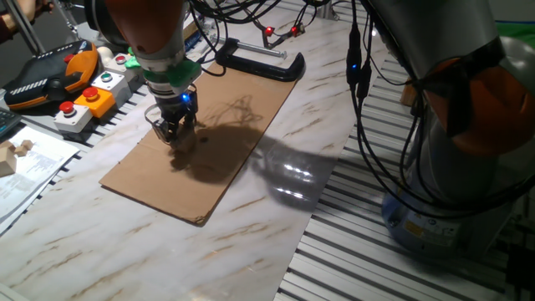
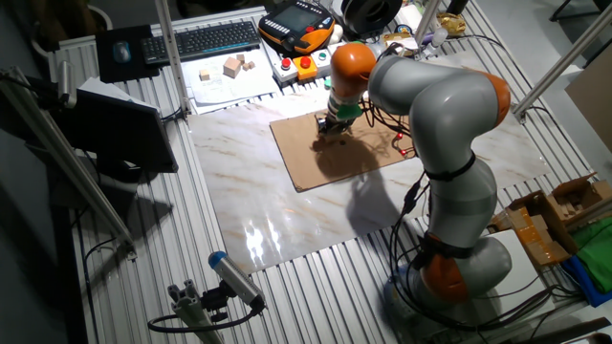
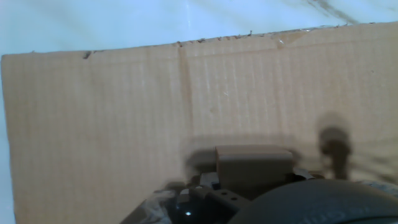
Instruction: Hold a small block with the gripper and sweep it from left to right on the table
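My black gripper with its blue light and green ring points straight down over the left part of a brown cardboard sheet lying on the white marble table. In the hand view a light-tan small block sits between the fingers just above the cardboard sheet, so the gripper is shut on it. In the fixed views the fingers hide the block. From the other side, the gripper stands near the far edge of the cardboard on the table.
A black clamp holds the cardboard's far end. Button boxes and an orange teach pendant lie left of the table. Loose wooden pieces rest on paper beside a keyboard. The arm's base stands at the right.
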Controlling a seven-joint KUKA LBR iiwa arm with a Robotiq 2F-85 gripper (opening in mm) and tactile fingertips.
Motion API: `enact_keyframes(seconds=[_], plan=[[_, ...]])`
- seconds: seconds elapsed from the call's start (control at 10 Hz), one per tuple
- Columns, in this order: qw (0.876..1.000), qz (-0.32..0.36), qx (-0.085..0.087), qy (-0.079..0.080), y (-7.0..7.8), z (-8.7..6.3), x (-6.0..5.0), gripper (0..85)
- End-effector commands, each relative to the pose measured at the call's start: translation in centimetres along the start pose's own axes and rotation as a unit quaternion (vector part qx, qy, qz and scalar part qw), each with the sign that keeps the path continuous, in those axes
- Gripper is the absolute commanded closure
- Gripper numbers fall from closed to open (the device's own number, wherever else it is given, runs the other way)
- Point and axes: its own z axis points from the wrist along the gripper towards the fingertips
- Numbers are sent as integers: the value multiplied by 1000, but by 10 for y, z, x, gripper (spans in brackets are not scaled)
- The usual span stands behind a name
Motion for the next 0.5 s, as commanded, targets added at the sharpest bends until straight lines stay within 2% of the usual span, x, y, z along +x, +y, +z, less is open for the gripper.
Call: enact_keyframes(seconds=[0.0,0.4], plan=[[1000,0,0,0,2,0,1,843],[1000,-1,0,1,8,-2,1,843]])
